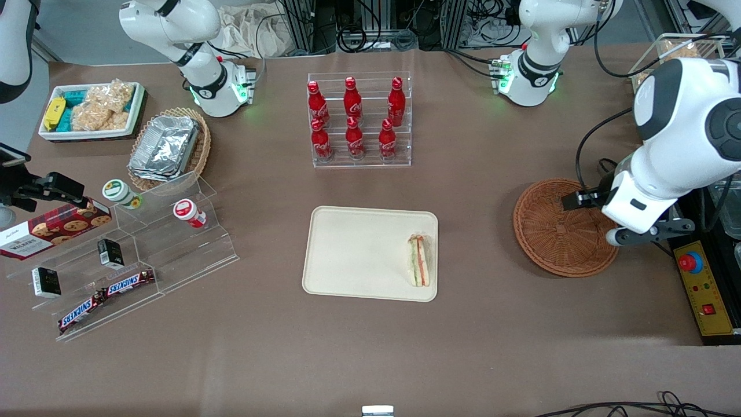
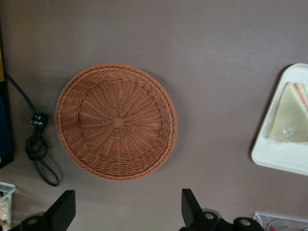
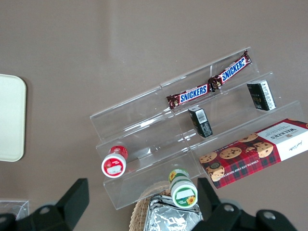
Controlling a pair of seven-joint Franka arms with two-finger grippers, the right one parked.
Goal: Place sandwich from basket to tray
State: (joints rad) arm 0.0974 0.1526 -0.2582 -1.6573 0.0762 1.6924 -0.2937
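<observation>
The sandwich lies on the cream tray, close to the tray edge that faces the basket. The reddish-brown woven basket sits on the table toward the working arm's end and has nothing in it. My gripper hangs above the basket's edge that faces away from the tray. It is open and holds nothing; the fingertips are spread wide apart.
A clear rack of red bottles stands farther from the camera than the tray. Toward the parked arm's end are a stepped acrylic stand with snacks, a tan basket with foil containers and a white bin. A yellow emergency-stop box and a black cable lie beside the basket.
</observation>
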